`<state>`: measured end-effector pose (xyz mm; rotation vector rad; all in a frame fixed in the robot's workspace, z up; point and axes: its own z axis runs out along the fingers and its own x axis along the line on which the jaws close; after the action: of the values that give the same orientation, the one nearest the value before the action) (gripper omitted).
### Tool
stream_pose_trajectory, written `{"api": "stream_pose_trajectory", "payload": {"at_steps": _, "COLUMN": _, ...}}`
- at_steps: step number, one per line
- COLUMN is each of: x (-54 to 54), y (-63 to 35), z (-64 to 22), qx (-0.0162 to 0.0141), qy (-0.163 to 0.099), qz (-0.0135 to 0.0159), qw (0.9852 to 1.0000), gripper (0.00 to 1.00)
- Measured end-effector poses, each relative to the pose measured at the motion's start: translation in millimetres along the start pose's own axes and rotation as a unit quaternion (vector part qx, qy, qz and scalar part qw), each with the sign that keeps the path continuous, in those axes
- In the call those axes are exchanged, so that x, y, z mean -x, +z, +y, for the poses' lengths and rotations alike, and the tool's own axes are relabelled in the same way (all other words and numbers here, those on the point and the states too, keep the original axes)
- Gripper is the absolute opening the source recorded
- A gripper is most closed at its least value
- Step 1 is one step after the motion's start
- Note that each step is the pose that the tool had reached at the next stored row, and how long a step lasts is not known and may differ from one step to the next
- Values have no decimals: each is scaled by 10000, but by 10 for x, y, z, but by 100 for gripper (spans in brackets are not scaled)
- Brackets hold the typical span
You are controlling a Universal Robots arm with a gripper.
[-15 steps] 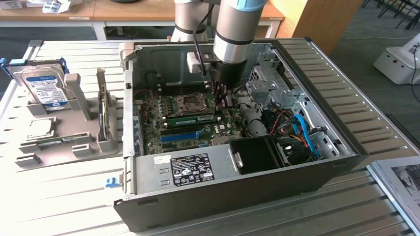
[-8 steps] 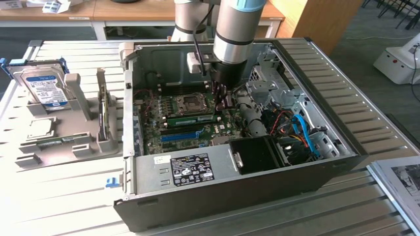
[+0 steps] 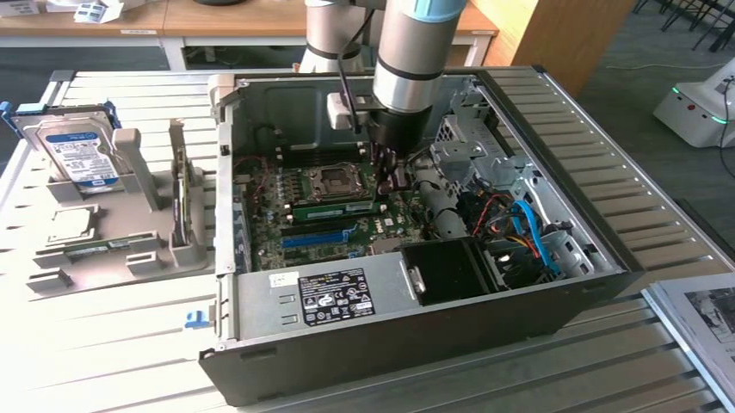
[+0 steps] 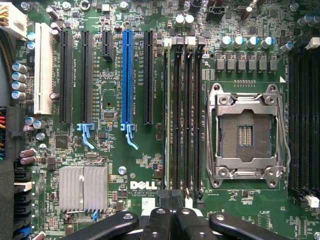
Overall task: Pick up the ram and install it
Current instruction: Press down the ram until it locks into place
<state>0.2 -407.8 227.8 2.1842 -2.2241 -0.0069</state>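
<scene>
The ram (image 3: pixel 333 206) is a thin green stick standing on edge in a memory slot of the motherboard (image 3: pixel 379 228), beside the CPU socket (image 3: pixel 336 178). In the wrist view the ram (image 4: pixel 165 120) shows edge-on in the outermost of the black memory slots (image 4: pixel 186 120). My gripper (image 3: pixel 388 182) reaches down into the open computer case (image 3: pixel 460 335), over one end of the ram. Its black fingers (image 4: pixel 159 221) are shut, tips together, just past the end of the slots. I see nothing between them. I cannot tell whether they touch the ram.
A long blue slot (image 4: pixel 127 75), black and white slots (image 4: pixel 43 70) and a silver heatsink (image 4: pixel 82 187) lie beside the memory slots. A grey holder (image 3: pixel 115 249) at the exterior view's left carries a hard drive (image 3: pixel 78 155). Cables (image 3: pixel 522 228) and the power supply (image 3: pixel 333 292) crowd the case.
</scene>
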Motion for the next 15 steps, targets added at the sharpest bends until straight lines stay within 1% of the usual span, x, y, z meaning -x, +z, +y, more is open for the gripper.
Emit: {"api": "stream_pose_trajectory", "payload": {"at_steps": 15, "x": 0, "y": 18, "z": 0, "qx": 0, "qy": 0, "qz": 0, "qw": 10000, "gripper": 10}}
